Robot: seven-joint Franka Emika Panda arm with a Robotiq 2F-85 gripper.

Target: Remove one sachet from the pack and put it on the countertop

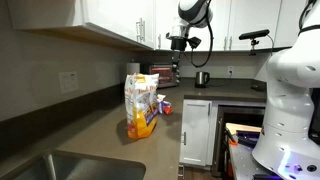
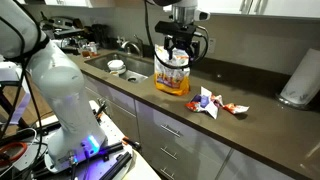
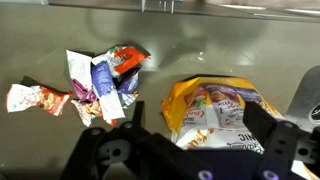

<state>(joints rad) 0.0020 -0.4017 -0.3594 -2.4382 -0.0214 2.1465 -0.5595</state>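
My fingers (image 3: 108, 150) are spread wide, one dark finger at each lower corner of the wrist view, and they pinch nothing. Between them, and below, is the crinkled top of the pack (image 3: 222, 112), its printed white face ringed by orange-yellow plastic. I cannot tell whether either finger touches the bag. In an exterior view I hang straight down just to the side of the pack (image 2: 172, 76).

The pack stands upright on the grey-brown surface (image 2: 250, 128), near the front edge. Loose sachets (image 3: 105, 75) lie flat on the surface just beside it, a red, white and purple heap to the left of the pack in the wrist view, with one more sachet (image 3: 38, 98) farther left. In an exterior view the same sachets (image 2: 212, 100) lie to the right of the pack.

Farther out, the steel sink (image 2: 135, 68) is set into the surface with a white bowl (image 2: 117, 67) inside it. A white paper-towel roll (image 2: 300, 78) stands at the far right against the low backsplash. White cabinets (image 1: 120, 20) hang above the surface, an outlet (image 1: 68, 82) sits in the wall, and a kettle (image 1: 202, 78) stands at the far end.
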